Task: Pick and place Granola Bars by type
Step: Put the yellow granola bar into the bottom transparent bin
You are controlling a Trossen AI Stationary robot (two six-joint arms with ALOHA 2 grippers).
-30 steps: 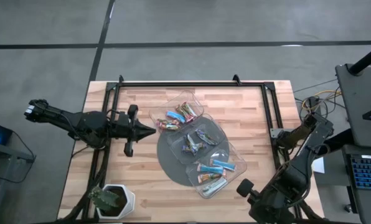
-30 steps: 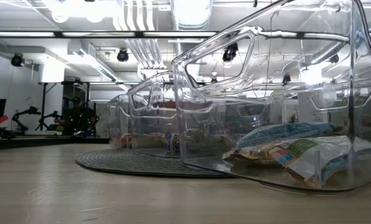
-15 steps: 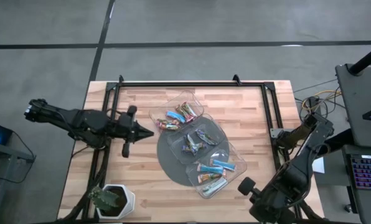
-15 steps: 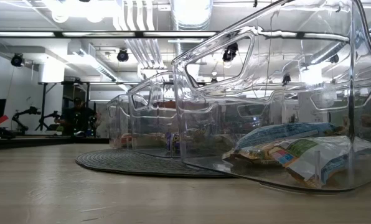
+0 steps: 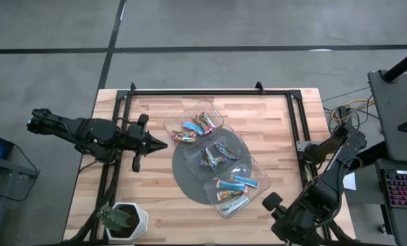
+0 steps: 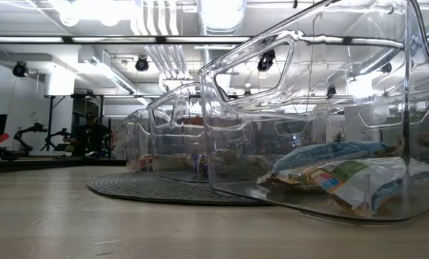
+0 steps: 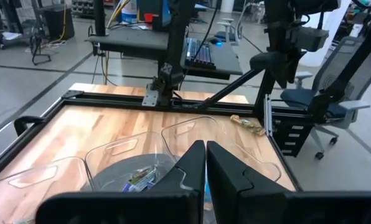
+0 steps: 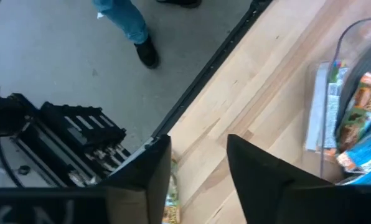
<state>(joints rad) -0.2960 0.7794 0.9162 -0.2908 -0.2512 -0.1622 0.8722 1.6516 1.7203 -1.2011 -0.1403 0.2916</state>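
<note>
Granola bars in blue, orange-brown, green and pink-purple wrappers lie in three clear trays in a slanting row: far (image 5: 197, 126), middle (image 5: 216, 154) and near (image 5: 234, 186). The trays rest on or beside a grey disc (image 5: 188, 179). The near tray's bars show in the low view (image 6: 337, 176). One bar (image 7: 246, 124) lies on the wood by the right rail. My left gripper (image 5: 164, 144) (image 7: 205, 168) is shut and empty, left of the trays, pointing at them. My right gripper (image 5: 266, 203) (image 8: 198, 174) is open and empty by the near tray, at the table's near right.
A white-potted plant (image 5: 121, 220) stands at the near left corner. Black rails (image 5: 203, 92) frame the table's left, far and right sides. A bar (image 8: 168, 205) lies by the table's edge under my right gripper. A person's leg (image 8: 132, 25) shows on the floor beyond.
My left gripper has drawn back a little toward the table's left edge, still shut. The trays and bars have not moved.
</note>
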